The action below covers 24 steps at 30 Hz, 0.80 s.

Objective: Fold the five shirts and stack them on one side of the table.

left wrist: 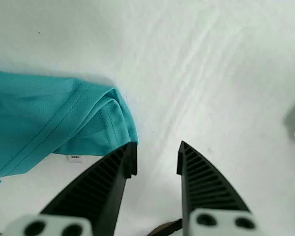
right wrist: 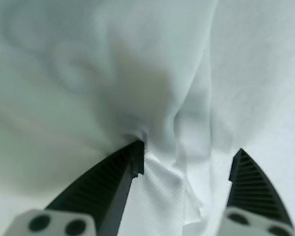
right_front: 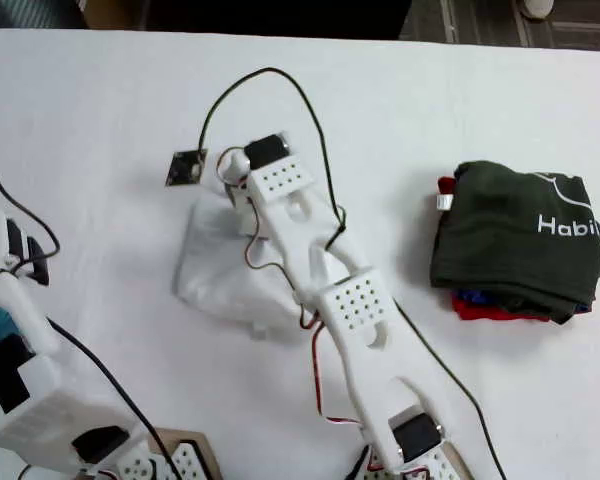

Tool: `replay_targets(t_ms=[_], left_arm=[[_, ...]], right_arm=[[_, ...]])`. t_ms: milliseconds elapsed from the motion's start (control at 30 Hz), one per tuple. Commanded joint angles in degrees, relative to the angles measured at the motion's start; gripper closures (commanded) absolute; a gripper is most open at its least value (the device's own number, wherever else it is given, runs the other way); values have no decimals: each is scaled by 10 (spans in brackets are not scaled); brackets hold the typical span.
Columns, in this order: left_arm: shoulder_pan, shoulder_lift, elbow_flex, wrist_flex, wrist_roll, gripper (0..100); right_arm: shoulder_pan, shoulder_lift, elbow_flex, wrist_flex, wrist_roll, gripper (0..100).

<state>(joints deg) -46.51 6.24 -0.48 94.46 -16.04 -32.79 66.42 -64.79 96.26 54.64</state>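
The white tabletop point(right_front: 460, 100) carries everything. The right arm point(right_front: 350, 300) lies stretched from the near edge up to the middle, and the left arm point(right_front: 30, 410) sits folded at the near left corner. By the right edge stands a folded stack, a dark green shirt point(right_front: 515, 235) on top with a blue shirt point(right_front: 475, 297) and a red shirt point(right_front: 480, 310) showing beneath it. A crumpled white shirt point(right_front: 215, 265) lies in the middle of the tabletop, a little toward the left edge, partly under the right arm. A teal shirt point(left wrist: 44, 118) lies at the left edge. The right gripper point(right wrist: 187, 152) is spread wide over the white shirt – a raised ridge of cloth sits between its fingers, one tip touching the fabric. The left gripper point(left wrist: 156, 147) is parted narrowly and holds nothing – the teal shirt's hem lies just beside one finger
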Motion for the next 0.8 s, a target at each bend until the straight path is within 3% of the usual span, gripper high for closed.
replay_targets(t_ms=[0,267,433,700,767], left_arm=[[-5,-29,-2,2,-3,842],[-5,-29,-2,2,-3,842],[-5,-31,-2,2,-3,842],[-2,-28,4,1,-3,842],[7,-29,17,-2,-3,842]], right_arm=[[-11,0,27,17,4,714],[-15,-14,36,15,11,729],[-16,-14,39,15,70,978],[6,-19,25,15,68,976],[29,-19,1,15,26,976]])
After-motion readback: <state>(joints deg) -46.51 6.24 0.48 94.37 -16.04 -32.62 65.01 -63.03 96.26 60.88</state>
